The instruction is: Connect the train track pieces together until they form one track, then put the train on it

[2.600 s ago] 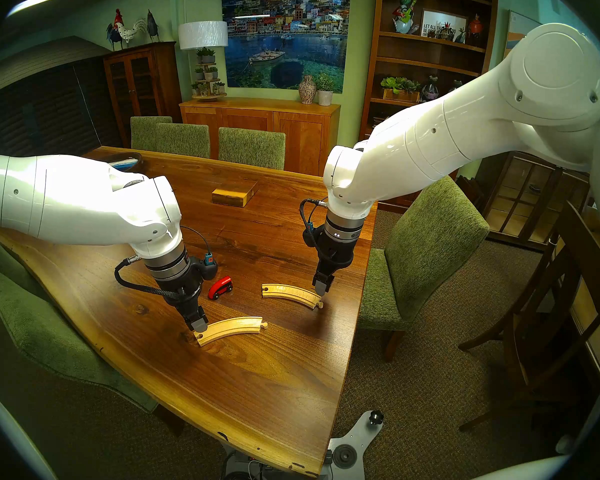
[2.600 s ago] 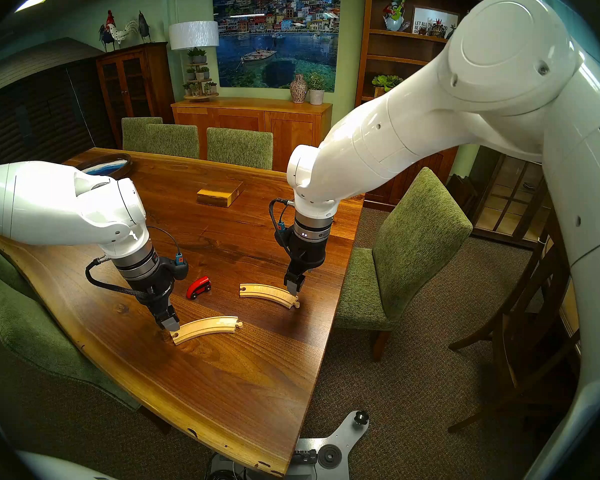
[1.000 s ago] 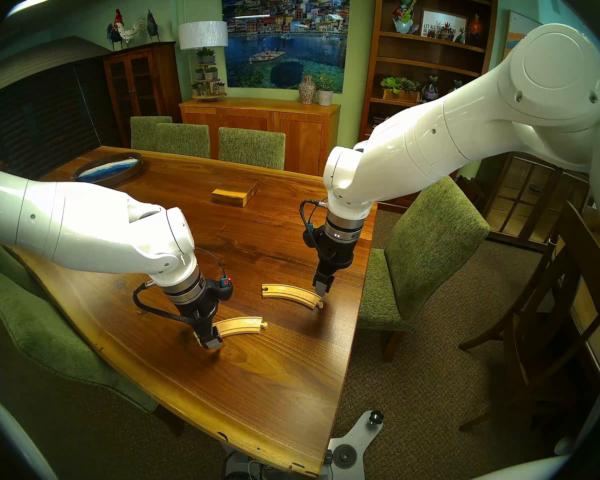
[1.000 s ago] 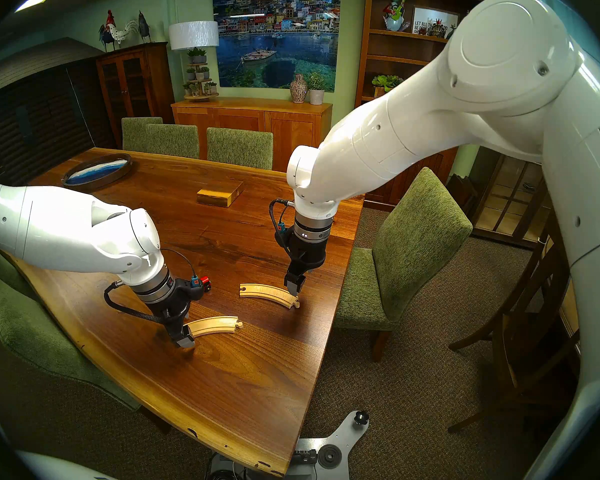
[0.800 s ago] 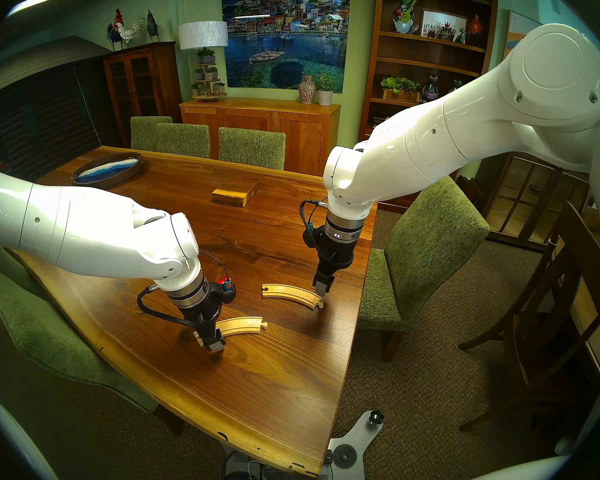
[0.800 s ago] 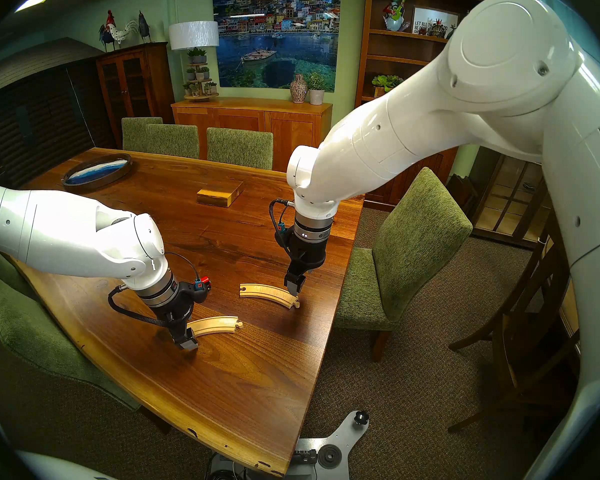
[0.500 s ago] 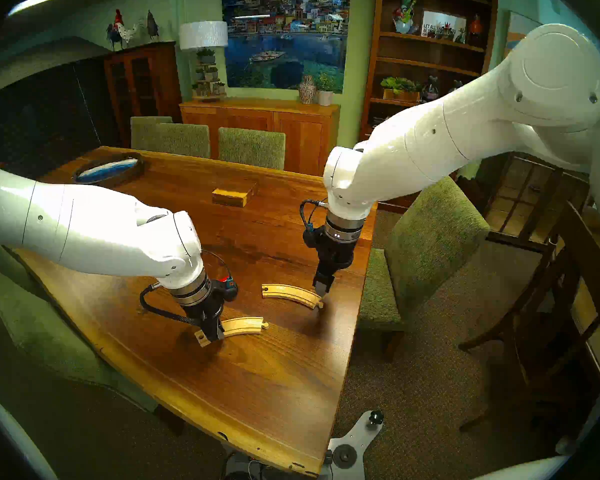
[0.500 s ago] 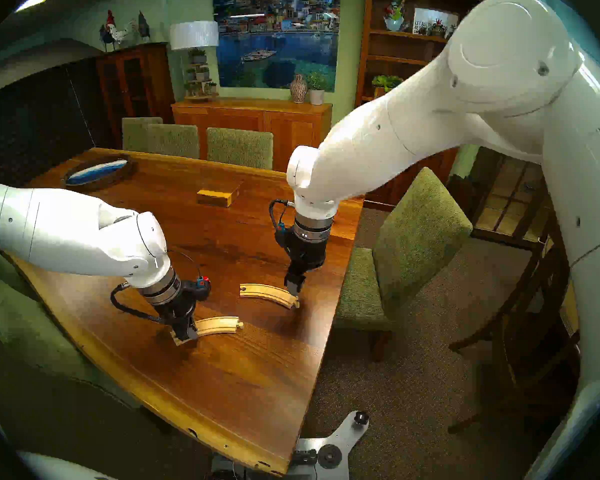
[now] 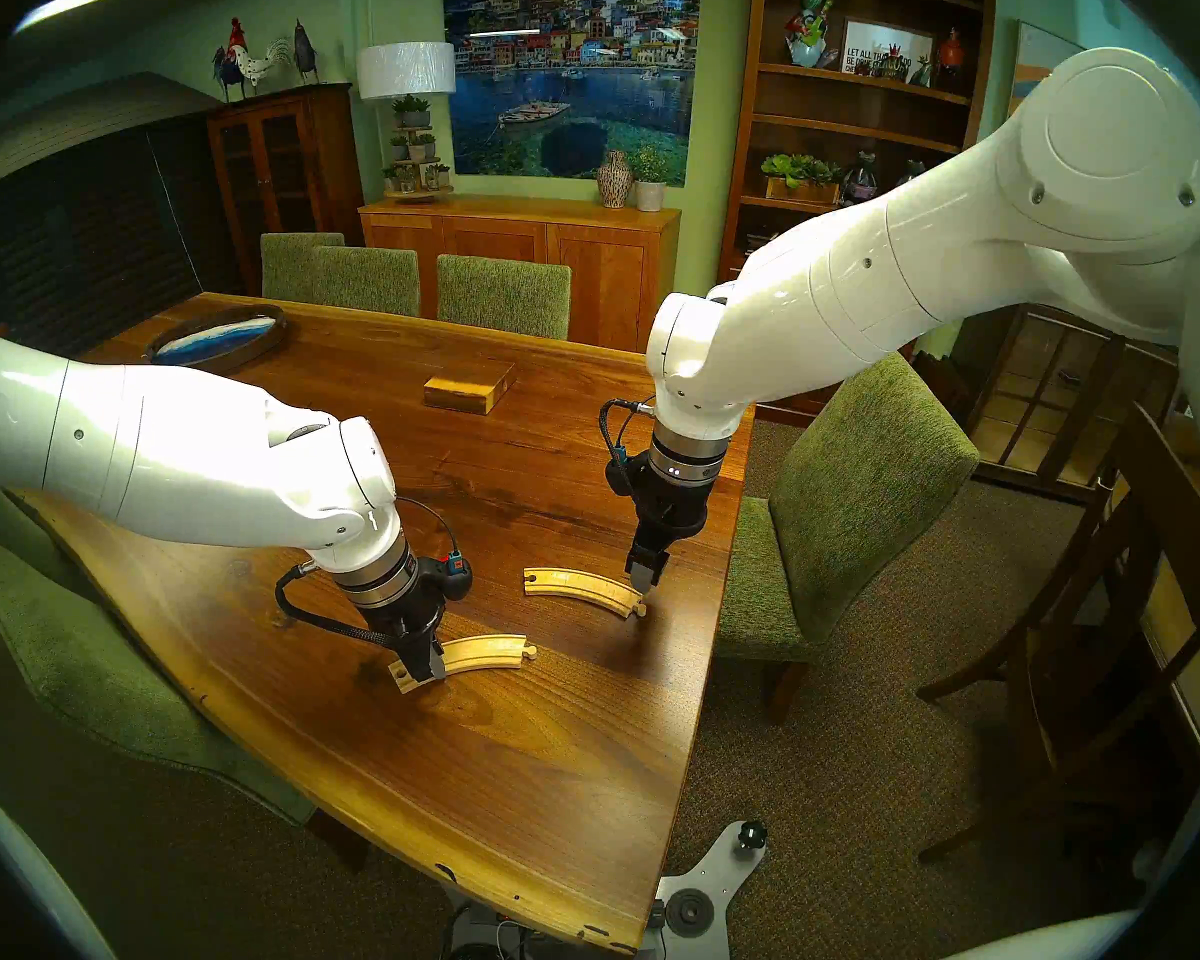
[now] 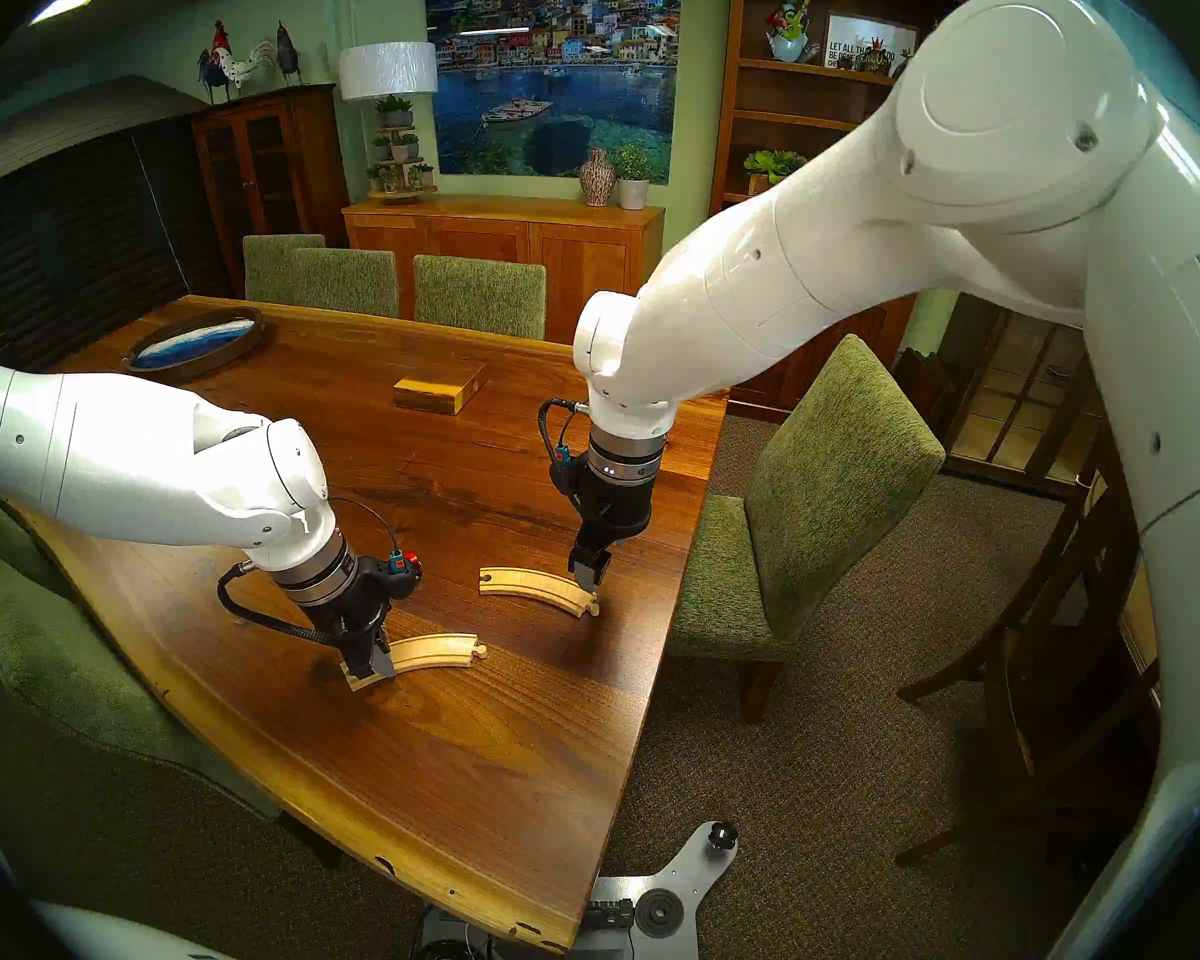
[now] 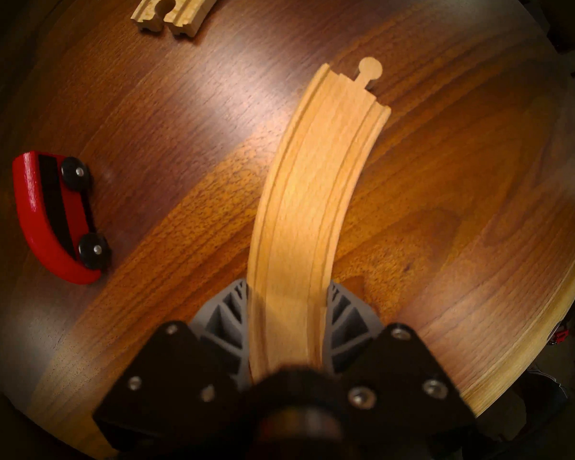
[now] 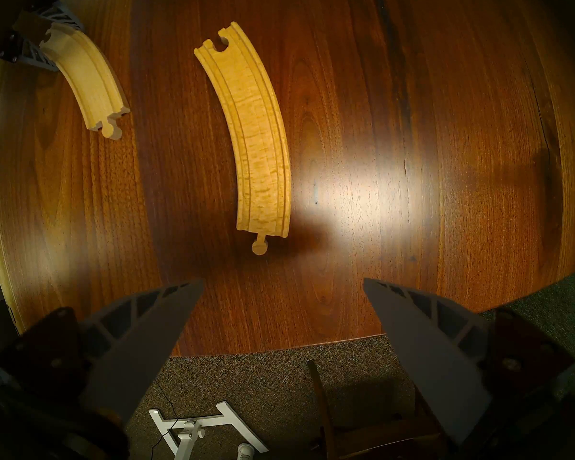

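Note:
Two pale curved track pieces lie apart on the table. My left gripper (image 9: 425,671) is shut across the near track piece (image 9: 486,650) close to its hole end. In the left wrist view the grey fingers (image 11: 228,311) press both sides of that piece (image 11: 312,183), whose peg points away. My right gripper (image 12: 283,283) hangs open just above the peg end of the far track piece (image 12: 256,134), touching nothing. The red train (image 11: 55,217) stands on the table behind the held piece. In the head views my left wrist hides nearly all of the train (image 10: 414,558).
A rectangular wooden block (image 9: 469,390) lies at mid table and a round dark tray (image 9: 216,338) at the far left. Green chairs (image 9: 860,494) stand around the table. The table's right edge (image 9: 715,591) runs close to my right gripper.
My left gripper moved right from the hole end, came down astride the near track piece and closed on its sides. Its wrist now covers the train. The right arm has not moved.

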